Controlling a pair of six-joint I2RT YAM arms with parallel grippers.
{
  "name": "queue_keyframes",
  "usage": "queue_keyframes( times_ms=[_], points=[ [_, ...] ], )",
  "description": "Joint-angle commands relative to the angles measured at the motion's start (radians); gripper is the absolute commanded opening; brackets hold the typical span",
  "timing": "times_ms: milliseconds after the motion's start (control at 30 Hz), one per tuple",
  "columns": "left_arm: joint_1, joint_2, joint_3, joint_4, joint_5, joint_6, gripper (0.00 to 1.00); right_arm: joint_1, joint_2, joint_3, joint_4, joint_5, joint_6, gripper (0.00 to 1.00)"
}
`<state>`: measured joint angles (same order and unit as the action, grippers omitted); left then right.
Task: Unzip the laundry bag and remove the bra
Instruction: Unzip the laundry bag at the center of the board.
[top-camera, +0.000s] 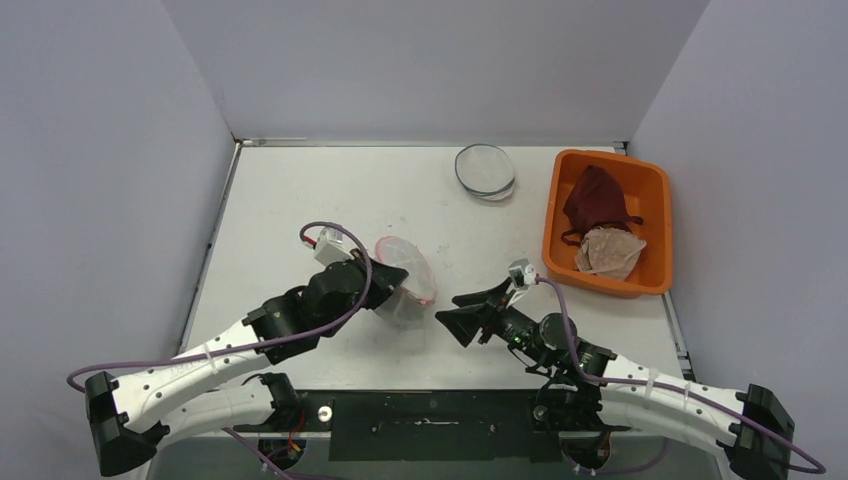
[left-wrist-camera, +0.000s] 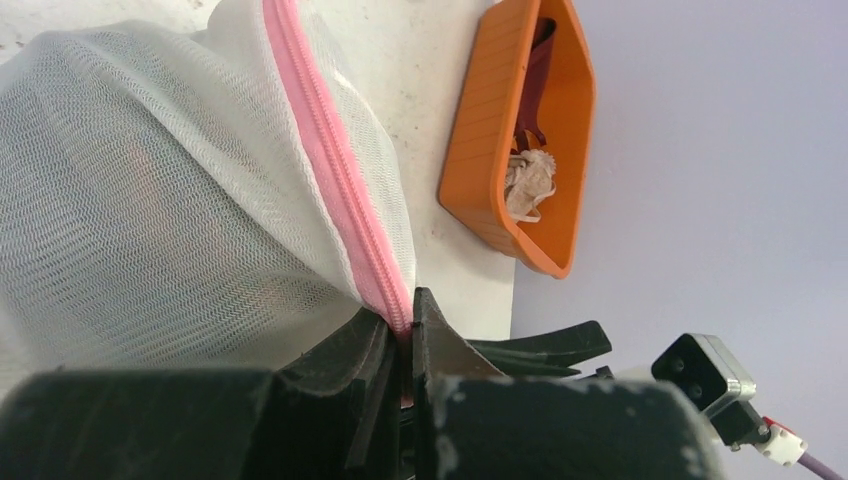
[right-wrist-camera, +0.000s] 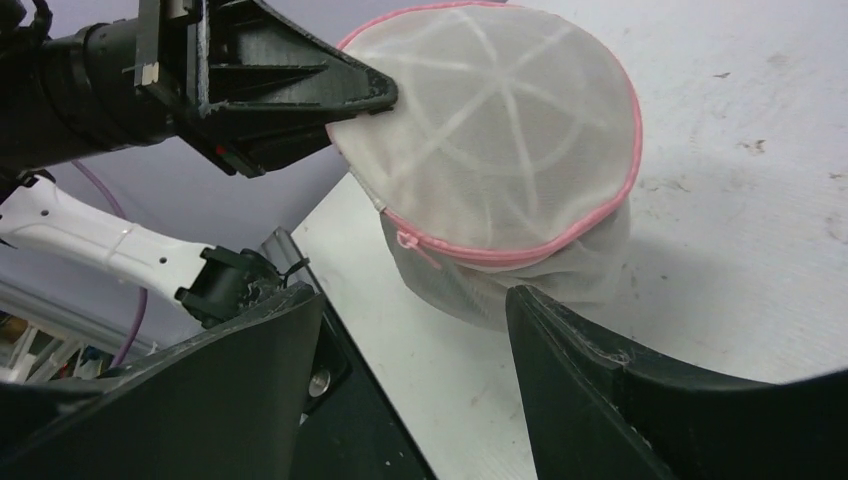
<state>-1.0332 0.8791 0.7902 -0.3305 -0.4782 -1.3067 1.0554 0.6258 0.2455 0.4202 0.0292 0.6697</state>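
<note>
Unzip step apparently in hand: left end effector (left-wrist-camera: 403, 312) clamped on the pink zipper seam (left-wrist-camera: 320, 150) of the laundry bag (top-camera: 408, 285), centre frame held above the counter (top-camera: 300, 190); right end effector (right-wrist-camera: 415, 300) gapes empty just right of it, and should next pinch the zipper pull (right-wrist-camera: 405, 240).

left end effector (top-camera: 388, 282): pinched shut | right end effector (top-camera: 450, 309): jaws wide apart
</note>
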Motion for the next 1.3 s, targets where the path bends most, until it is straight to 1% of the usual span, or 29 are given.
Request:
queue_keyframes(
  times_ms=[0, 67, 200, 367, 467, 700, 867, 1000, 1100, 1267],
  points=[
    [0.024, 0.013, 0.075, -0.069, 0.007, -0.075, 0.00, 0.006, 0.099, 0.015, 0.233, -0.101, 0.004, 0.64],
    [0.025, 0.022, 0.084, -0.074, 0.009, -0.094, 0.00, 0.006, 0.137, 0.020, 0.258, -0.106, 0.017, 0.61],
    [0.027, 0.036, 0.100, -0.088, 0.013, -0.116, 0.00, 0.006, 0.198, 0.025, 0.301, -0.113, 0.034, 0.59],
    [0.027, 0.042, 0.103, -0.090, 0.024, -0.136, 0.00, 0.005, 0.246, 0.038, 0.307, -0.089, 0.046, 0.55],
    [0.028, 0.035, 0.102, -0.090, 0.021, -0.137, 0.00, 0.005, 0.265, 0.041, 0.305, -0.083, 0.056, 0.53],
    [0.028, 0.031, 0.103, -0.080, 0.025, -0.140, 0.00, 0.005, 0.311, 0.052, 0.319, -0.080, 0.072, 0.51],
    [0.027, 0.031, 0.099, -0.072, 0.030, -0.145, 0.00, 0.005, 0.343, 0.064, 0.338, -0.084, 0.089, 0.47],
    [0.027, 0.031, 0.099, -0.066, 0.029, -0.143, 0.00, 0.003, 0.354, 0.067, 0.354, -0.084, 0.097, 0.45],
    [0.028, 0.031, 0.097, -0.072, 0.016, -0.145, 0.00, 0.004, 0.359, 0.072, 0.359, -0.095, 0.101, 0.45],
    [0.029, 0.024, 0.094, -0.079, -0.016, -0.146, 0.00, 0.005, 0.280, 0.047, 0.323, -0.073, 0.118, 0.56]
  ],
)
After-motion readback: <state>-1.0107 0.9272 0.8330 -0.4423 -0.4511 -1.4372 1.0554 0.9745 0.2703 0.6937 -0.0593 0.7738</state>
